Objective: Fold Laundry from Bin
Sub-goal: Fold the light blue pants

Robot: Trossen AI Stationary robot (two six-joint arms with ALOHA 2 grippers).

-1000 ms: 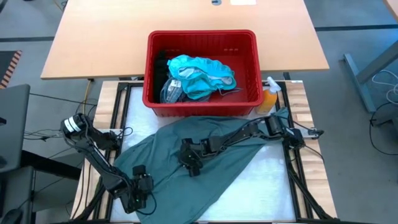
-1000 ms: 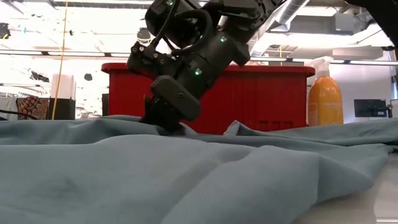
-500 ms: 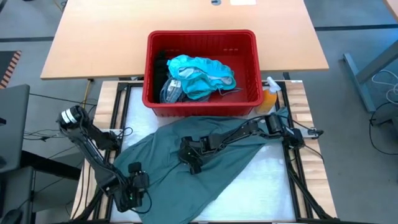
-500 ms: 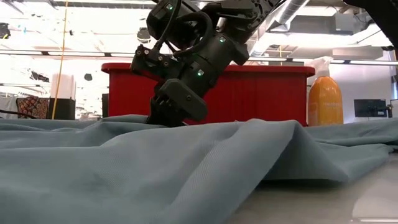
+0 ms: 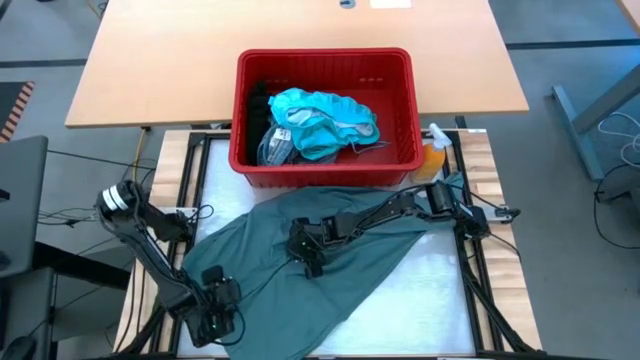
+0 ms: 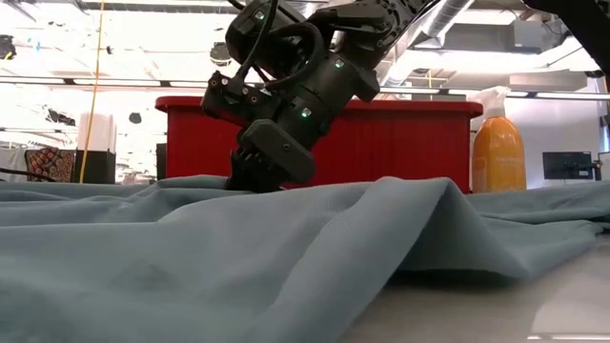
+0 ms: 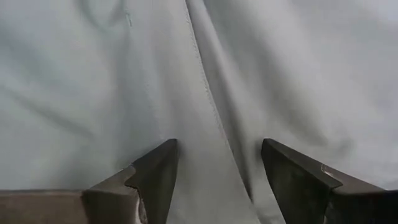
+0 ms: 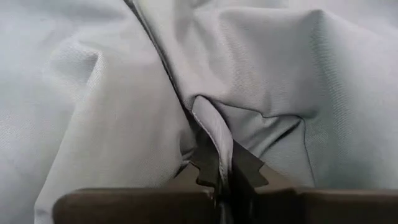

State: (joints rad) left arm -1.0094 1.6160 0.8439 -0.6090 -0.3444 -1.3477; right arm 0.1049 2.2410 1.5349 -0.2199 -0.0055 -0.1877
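Observation:
A dull grey-green garment (image 5: 375,265) lies spread over the table in front of the red bin (image 5: 325,56), with a raised ridge (image 6: 419,195) across it. Inside the bin lie bright teal clothes (image 5: 322,122) and a dark one. My right gripper (image 5: 312,262) is at the garment's middle, shut on a fold of it. My left gripper (image 5: 215,318) hovers open over the garment's near left part, with a seam (image 7: 211,112) running between its fingers (image 7: 155,171). My right gripper pinches a narrow raised fold (image 8: 214,127) of the garment's middle between its two fingers, slanting down from the table's right side. The fold stands up from the cloth, and the rest of the garment lies on the table around it.
An orange spray bottle (image 5: 432,160) stands at the bin's near right corner, beside the garment's far right end. Bare white tabletop (image 5: 430,310) shows to the garment's near right. A tan desk (image 5: 150,70) lies beyond the bin.
The garment has bunched up beside my right gripper: where it lay low and creased, a tall ridge now stands on the gripper's right in the low view. The gripper itself is still down in the cloth. My left gripper has risen a little.

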